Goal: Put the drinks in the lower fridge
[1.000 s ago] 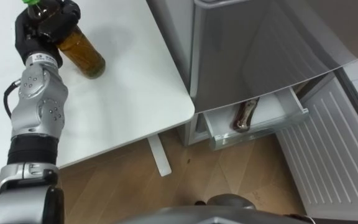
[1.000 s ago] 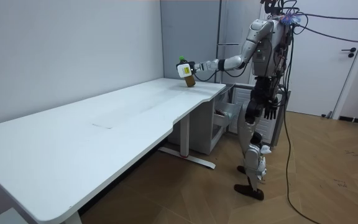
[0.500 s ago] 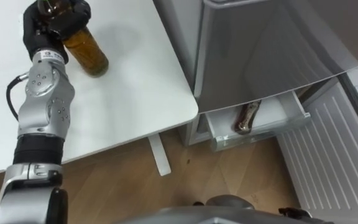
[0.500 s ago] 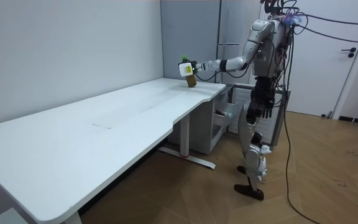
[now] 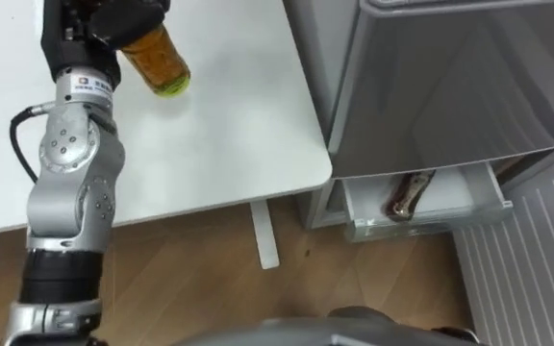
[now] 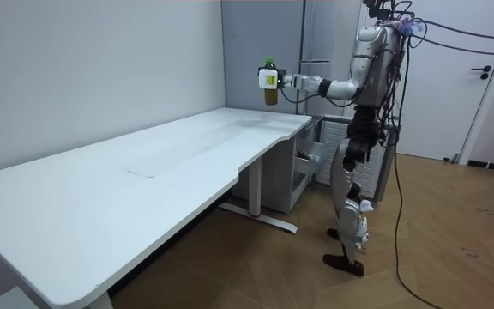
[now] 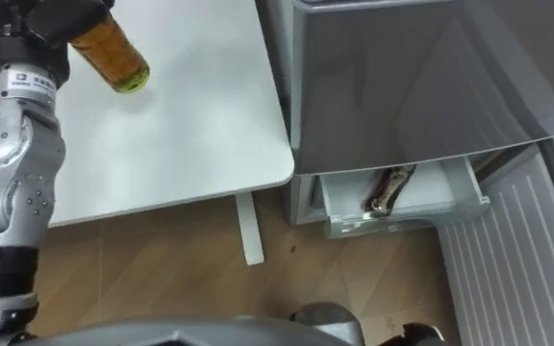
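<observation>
Carrying step: left hand (image 5: 99, 21), fingers curled round one bottle (image 5: 160, 63), holds it clear above table (image 5: 229, 135). Next move likely calls for swinging it right and down to open lower fridge drawer (image 5: 431, 222), beside second bottle (image 5: 409, 195) lying there.

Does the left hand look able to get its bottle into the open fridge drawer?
Probably yes: the left hand holds the amber bottle clear above the table, and the drawer stands open with bare space beside the dark bottle lying inside. The table corner lies between.
</observation>
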Controlling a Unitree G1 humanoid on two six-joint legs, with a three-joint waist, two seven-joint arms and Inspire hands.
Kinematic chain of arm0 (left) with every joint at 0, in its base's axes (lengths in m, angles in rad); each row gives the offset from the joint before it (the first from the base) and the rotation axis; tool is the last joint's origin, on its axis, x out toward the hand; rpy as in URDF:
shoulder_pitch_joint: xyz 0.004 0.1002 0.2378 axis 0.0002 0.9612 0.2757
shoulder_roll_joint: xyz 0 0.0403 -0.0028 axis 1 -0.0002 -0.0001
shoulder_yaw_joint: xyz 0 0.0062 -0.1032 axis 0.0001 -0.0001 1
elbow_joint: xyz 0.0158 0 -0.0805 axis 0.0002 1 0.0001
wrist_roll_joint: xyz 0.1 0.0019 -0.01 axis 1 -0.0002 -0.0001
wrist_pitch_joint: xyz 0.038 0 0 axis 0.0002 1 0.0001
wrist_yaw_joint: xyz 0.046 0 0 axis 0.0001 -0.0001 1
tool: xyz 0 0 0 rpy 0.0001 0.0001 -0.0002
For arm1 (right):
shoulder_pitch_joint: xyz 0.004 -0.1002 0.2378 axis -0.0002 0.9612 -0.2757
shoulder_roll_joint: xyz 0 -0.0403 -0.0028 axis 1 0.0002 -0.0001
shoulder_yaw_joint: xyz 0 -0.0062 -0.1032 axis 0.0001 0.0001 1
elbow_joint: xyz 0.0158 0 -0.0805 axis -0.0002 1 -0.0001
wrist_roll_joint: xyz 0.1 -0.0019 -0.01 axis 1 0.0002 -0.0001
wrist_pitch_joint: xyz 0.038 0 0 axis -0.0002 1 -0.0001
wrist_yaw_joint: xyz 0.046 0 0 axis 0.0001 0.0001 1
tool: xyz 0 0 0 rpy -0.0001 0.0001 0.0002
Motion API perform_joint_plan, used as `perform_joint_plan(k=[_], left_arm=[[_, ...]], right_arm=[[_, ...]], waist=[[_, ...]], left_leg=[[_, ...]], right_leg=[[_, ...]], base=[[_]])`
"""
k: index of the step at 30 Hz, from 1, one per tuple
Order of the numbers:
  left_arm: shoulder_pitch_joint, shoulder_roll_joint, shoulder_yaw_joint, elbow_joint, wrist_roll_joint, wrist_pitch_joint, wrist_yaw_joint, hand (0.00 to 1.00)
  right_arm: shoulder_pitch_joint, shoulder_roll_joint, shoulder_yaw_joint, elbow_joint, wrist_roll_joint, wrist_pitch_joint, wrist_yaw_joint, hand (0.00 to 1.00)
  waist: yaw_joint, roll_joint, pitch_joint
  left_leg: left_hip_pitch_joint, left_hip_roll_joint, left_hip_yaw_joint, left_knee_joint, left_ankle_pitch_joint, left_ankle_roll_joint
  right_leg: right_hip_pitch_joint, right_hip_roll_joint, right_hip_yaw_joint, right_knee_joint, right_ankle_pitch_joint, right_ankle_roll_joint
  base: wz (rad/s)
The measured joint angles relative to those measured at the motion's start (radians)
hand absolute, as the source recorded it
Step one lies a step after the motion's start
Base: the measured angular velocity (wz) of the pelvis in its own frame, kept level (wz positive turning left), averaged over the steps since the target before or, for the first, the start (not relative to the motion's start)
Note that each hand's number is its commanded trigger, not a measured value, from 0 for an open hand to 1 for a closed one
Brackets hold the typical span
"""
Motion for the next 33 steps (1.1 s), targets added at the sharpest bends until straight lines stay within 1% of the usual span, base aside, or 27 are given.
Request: perform_joint_plan(k=[1, 2, 3, 4, 7, 9, 12, 13, 15, 16, 19, 21, 24, 26, 29, 31, 33], left_arm=[[0.024, -0.009, 0.000, -0.030, -0.002, 0.005, -0.021, 1.00], [0.034, -0.019, -0.001, -0.048, -0.012, 0.010, -0.043, 1.00], [0.037, -0.019, -0.002, -0.053, -0.028, 0.010, -0.054, 1.00], [0.038, -0.019, -0.004, -0.058, -0.052, 0.012, -0.076, 1.00], [0.041, -0.020, -0.020, -0.075, -0.114, 0.017, -0.118, 1.00], [0.046, -0.022, -0.029, -0.087, -0.138, 0.017, -0.145, 1.00], [0.075, -0.023, -0.051, -0.100, -0.155, 0.017, -0.193, 1.00], [0.084, -0.023, -0.063, -0.100, -0.155, 0.018, -0.210, 1.00], [0.096, -0.025, -0.082, -0.100, -0.155, 0.023, -0.233, 1.00], [0.104, -0.026, -0.092, -0.100, -0.157, 0.028, -0.244, 1.00], [0.109, -0.026, -0.114, -0.092, -0.166, 0.028, -0.261, 1.00], [0.112, -0.031, -0.116, -0.079, -0.195, 0.028, -0.276, 1.00], [0.142, -0.028, -0.138, -0.077, -0.262, 0.028, -0.280, 1.00], [0.148, -0.027, -0.181, -0.041, -0.277, 0.027, -0.303, 1.00], [0.156, -0.028, -0.235, 0.027, -0.275, 0.029, -0.318, 1.00], [0.157, -0.028, -0.252, 0.064, -0.275, 0.032, -0.322, 1.00], [0.159, -0.029, -0.259, 0.071, -0.275, 0.039, -0.325, 1.00]], right_arm=[[-0.001, 0.001, 0.001, 0.000, 0.000, 0.001, -0.002, 0.00], [-0.003, 0.001, 0.006, 0.000, -0.001, 0.002, -0.005, 0.00], [-0.005, 0.001, 0.010, 0.000, -0.001, 0.002, -0.006, 0.00], [-0.006, 0.001, 0.018, 0.000, 0.000, 0.003, -0.008, 0.00], [-0.011, 0.003, 0.018, -0.002, 0.027, 0.001, -0.010, 0.00], [-0.028, 0.003, 0.018, -0.002, 0.064, 0.000, -0.019, 0.00], [-0.052, 0.005, 0.018, -0.018, 0.130, -0.022, -0.031, 0.00], [-0.058, 0.007, 0.018, -0.026, 0.152, -0.035, -0.033, 0.00], [-0.065, 0.013, 0.020, -0.035, 0.170, -0.046, -0.034, 0.00], [-0.067, 0.016, 0.035, -0.035, 0.191, -0.056, -0.035, 0.00], [-0.067, 0.019, 0.073, -0.042, 0.246, -0.078, -0.033, 0.00], [-0.066, 0.022, 0.079, -0.051, 0.258, -0.082, -0.027, 0.00], [-0.064, 0.023, 0.089, -0.056, 0.276, -0.099, -0.019, 0.00], [-0.067, 0.023, 0.100, -0.056, 0.279, -0.099, -0.022, 0.00], [-0.066, 0.025, 0.106, -0.063, 0.292, -0.100, -0.039, 0.00], [-0.065, 0.025, 0.110, -0.064, 0.310, -0.101, -0.055, 0.00], [-0.062, 0.024, 0.114, -0.064, 0.317, -0.101, -0.061, 0.00]], waist=[[0.001, -0.001, 0.0000], [0.003, -0.002, 0.0000], [0.003, -0.001, 0.0000], [0.006, -0.001, -0.0004], [0.027, -0.002, -0.0008], [0.031, -0.003, -0.0004], [0.031, -0.006, -0.0007], [0.029, -0.009, -0.0007], [0.027, -0.014, -0.0012], [0.027, -0.017, -0.0026], [0.030, -0.021, -0.0014], [0.030, -0.025, -0.0011], [0.022, -0.033, 0.0021], [0.022, -0.037, 0.0045], [0.022, -0.035, 0.0052], [0.021, -0.030, 0.0058], [0.021, -0.029, 0.0052]], left_leg=[[0.000, -0.001, -0.006, 0.001, 0.000, 0.000], [-0.002, -0.002, -0.011, 0.003, 0.000, 0.000], [-0.004, -0.003, -0.015, 0.004, 0.000, 0.000], [-0.010, -0.005, -0.025, 0.006, 0.000, 0.000], [-0.013, -0.005, -0.028, 0.004, 0.000, 0.000], [-0.014, -0.005, -0.031, 0.003, 0.000, 0.000], [-0.017, -0.006, -0.032, 0.003, 0.000, 0.000], [-0.023, -0.006, -0.032, 0.003, 0.000, 0.000], [-0.029, -0.005, -0.035, 0.004, 0.000, 0.000], [-0.030, -0.005, -0.035, 0.004, 0.000, 0.000], [-0.030, -0.005, -0.031, 0.002, 0.000, 0.000], [-0.026, -0.004, -0.027, 0.000, 0.000, 0.000], [-0.014, -0.003, -0.025, -0.002, 0.000, 0.000], [-0.013, -0.004, -0.023, -0.003, 0.000, 0.000], [-0.014, -0.004, -0.019, -0.001, 0.000, 0.000], [-0.014, -0.004, -0.017, 0.000, 0.000, 0.000], [-0.015, -0.003, -0.008, 0.001, 0.000, 0.000]], right_leg=[[0.002, -0.002, -0.007, 0.000, -0.003, 0.001], [0.003, -0.005, -0.019, 0.001, -0.005, 0.001], [0.004, -0.007, -0.027, 0.000, -0.006, 0.001], [0.006, -0.010, -0.043, -0.002, -0.006, 0.001], [0.009, -0.011, -0.053, -0.010, -0.006, 0.001], [0.009, -0.011, -0.057, -0.013, -0.006, 0.001], [0.009, -0.011, -0.064, -0.015, -0.007, 0.000], [0.006, -0.011, -0.069, -0.016, -0.007, 0.000], [0.003, -0.010, -0.075, -0.020, -0.007, 0.000], [0.006, -0.010, -0.075, -0.026, -0.007, -0.001], [0.008, -0.011, -0.078, -0.028, -0.007, -0.001], [0.009, -0.010, -0.074, -0.027, -0.007, -0.001], [0.019, -0.010, -0.072, -0.028, -0.007, -0.001], [0.020, -0.011, -0.066, -0.029, -0.007, -0.001], [0.020, -0.010, -0.060, -0.029, -0.006, -0.001], [0.019, -0.010, -0.058, -0.029, -0.006, 0.000], [0.017, -0.009, -0.053, -0.028, -0.006, 0.000]], base=[[0.21], [0.23], [0.27], [0.24], [0.11], [0.05], [0.02], [0.12], [0.12], [0.07], [0.00], [-0.07], [-0.03], [0.00], [0.00], [0.00], [-0.07]])
